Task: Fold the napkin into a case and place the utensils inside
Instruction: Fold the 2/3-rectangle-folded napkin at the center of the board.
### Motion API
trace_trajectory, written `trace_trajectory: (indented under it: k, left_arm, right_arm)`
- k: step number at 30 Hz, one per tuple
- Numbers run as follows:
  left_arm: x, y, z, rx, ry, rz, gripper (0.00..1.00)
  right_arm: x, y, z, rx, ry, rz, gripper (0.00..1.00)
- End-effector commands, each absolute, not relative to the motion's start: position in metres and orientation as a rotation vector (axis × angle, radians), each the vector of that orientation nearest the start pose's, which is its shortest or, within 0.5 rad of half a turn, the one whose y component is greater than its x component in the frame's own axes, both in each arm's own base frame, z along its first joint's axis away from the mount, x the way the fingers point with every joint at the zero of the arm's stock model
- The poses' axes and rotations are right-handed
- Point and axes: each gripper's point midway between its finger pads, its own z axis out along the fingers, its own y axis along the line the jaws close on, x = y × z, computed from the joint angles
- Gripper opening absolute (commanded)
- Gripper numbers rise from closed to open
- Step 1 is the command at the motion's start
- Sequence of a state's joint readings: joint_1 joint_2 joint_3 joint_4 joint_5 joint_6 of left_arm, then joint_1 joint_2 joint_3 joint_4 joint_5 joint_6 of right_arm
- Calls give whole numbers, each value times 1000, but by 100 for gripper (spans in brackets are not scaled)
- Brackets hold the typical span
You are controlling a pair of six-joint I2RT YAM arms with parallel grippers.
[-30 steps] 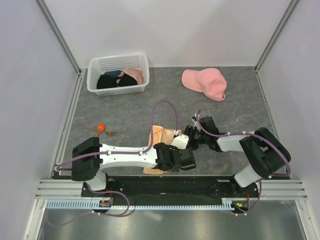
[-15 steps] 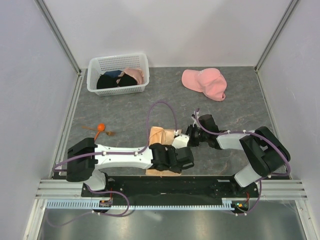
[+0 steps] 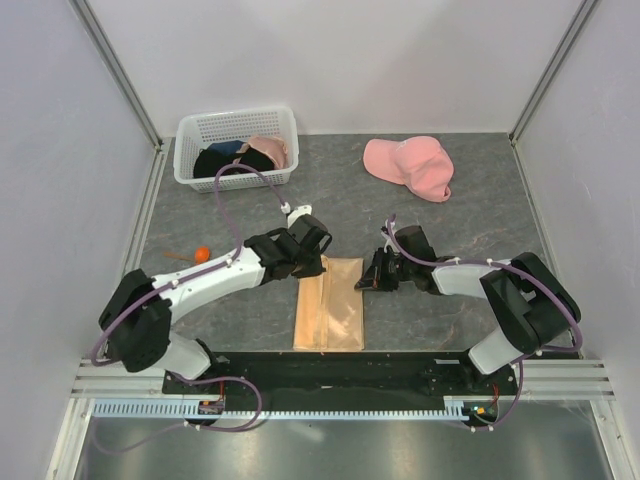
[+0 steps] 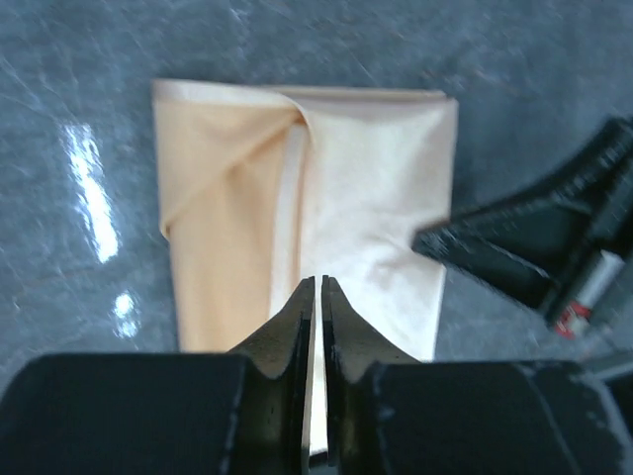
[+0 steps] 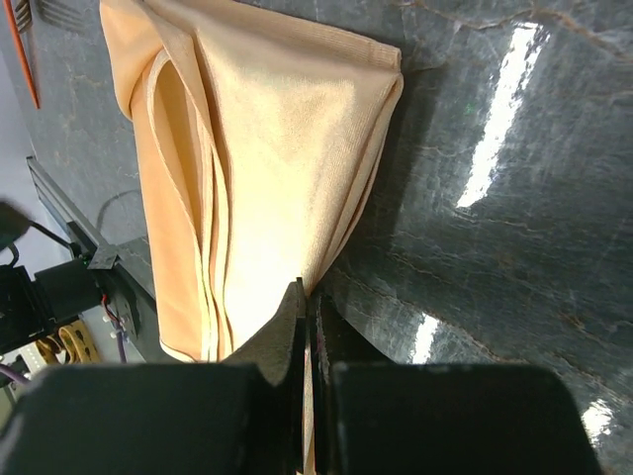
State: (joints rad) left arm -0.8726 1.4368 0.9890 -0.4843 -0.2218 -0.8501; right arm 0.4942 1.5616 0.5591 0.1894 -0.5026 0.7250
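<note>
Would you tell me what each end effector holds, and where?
The right end effector pinches the napkin at its right edge; the left end effector holds nothing.

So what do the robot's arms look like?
The left arm and right arm are smooth white tubes joined by chunky black joints. Thin purple cables loop along them. Each arm ends in a black claw, the left gripper and the right gripper, with two flat fingers that taper to a point.
</note>
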Motion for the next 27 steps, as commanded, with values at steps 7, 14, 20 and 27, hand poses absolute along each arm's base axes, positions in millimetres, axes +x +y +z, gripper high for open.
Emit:
trace_trajectory:
  k: [7, 14, 20, 27]
  left_arm:
    - [280, -264, 50, -47, 2579, -351, 9]
    - [280, -278, 24, -55, 2610, -412, 8]
    - [277, -284, 13, -68, 2633, -442, 8]
    - [271, -288, 5, -78, 2647, -480, 8]
  right_arm:
    - [250, 250, 49, -18, 2519, 1085, 0]
    - [251, 254, 55, -28, 2516, 1089, 0]
    - [251, 272, 74, -23, 2491, 1144, 0]
    - [257, 300, 96, -4, 2445, 1227, 0]
